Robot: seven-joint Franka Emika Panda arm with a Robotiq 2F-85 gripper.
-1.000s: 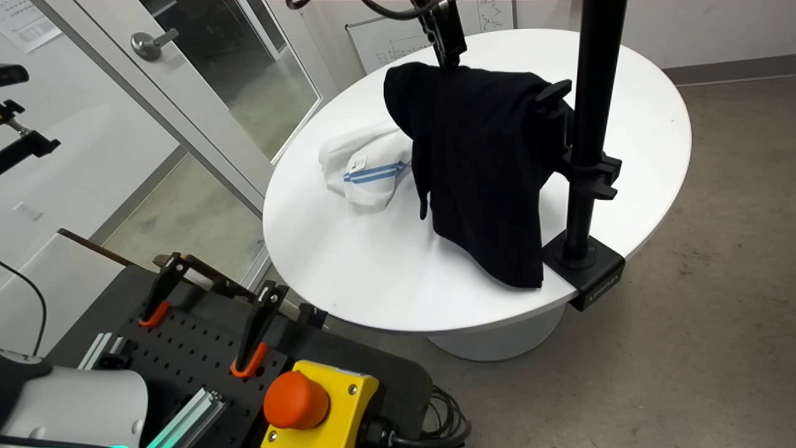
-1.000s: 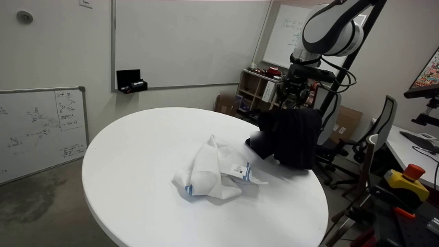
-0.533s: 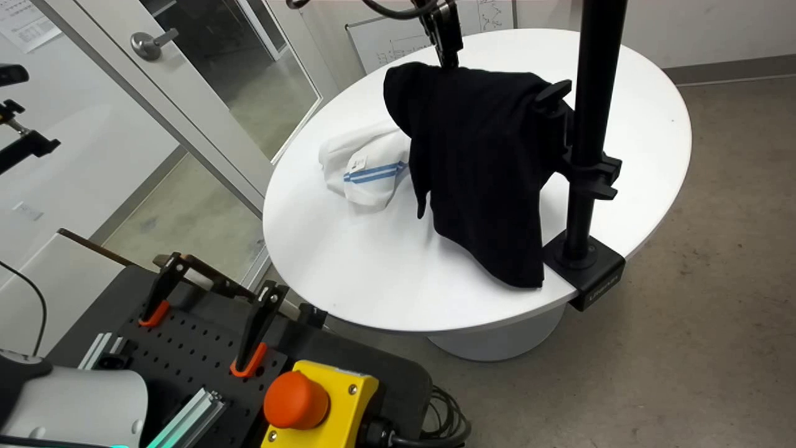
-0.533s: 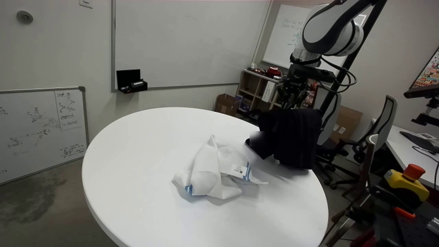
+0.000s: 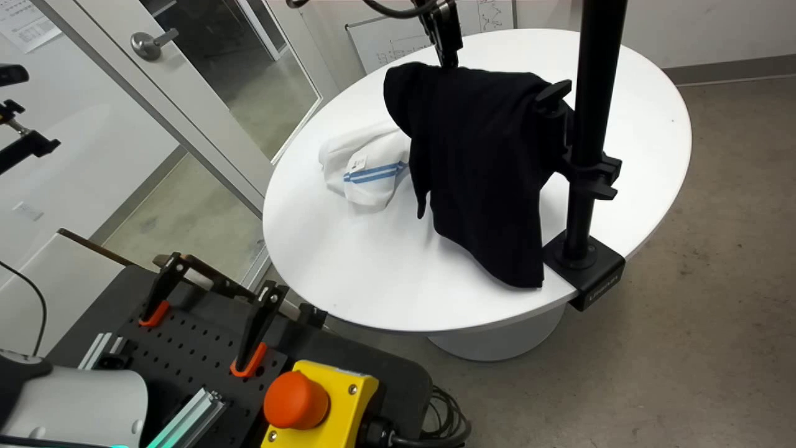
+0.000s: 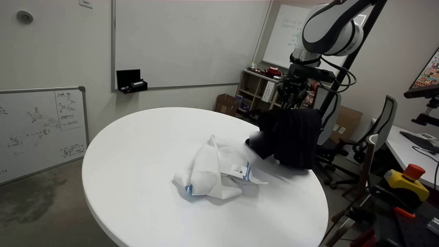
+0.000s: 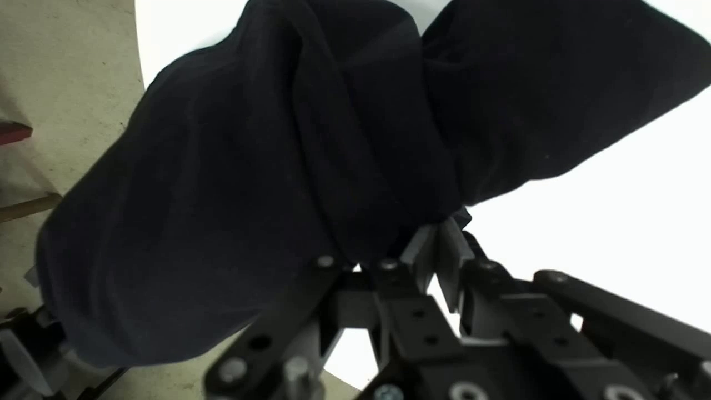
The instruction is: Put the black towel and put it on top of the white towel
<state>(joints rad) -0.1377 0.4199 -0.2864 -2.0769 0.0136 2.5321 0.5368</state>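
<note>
The black towel (image 5: 485, 168) hangs draped over a support at the black post, its top edge pinched in my gripper (image 5: 449, 66), over the table's edge area; it also shows in an exterior view (image 6: 298, 140). In the wrist view the gripper (image 7: 439, 225) has its fingers closed together on a fold of the black towel (image 7: 211, 183), which spreads across much of that view. The fingertips are hidden in the cloth. The white towel (image 6: 212, 168), with blue stripes and a tag, lies crumpled on the table beside the black towel; part of it is hidden behind the black towel in an exterior view (image 5: 373, 165). It does not show in the wrist view.
The round white table (image 6: 137, 144) carries both towels' area. A black post (image 5: 591, 124) with a clamp base (image 5: 584, 267) stands at its edge, close to the black towel. A yellow box with a red button (image 5: 323, 404) sits on a dark stand nearby.
In an exterior view my gripper and the hanging corner of the black towel shifted very slightly left early on, then stayed still. The white towel has not moved.
</note>
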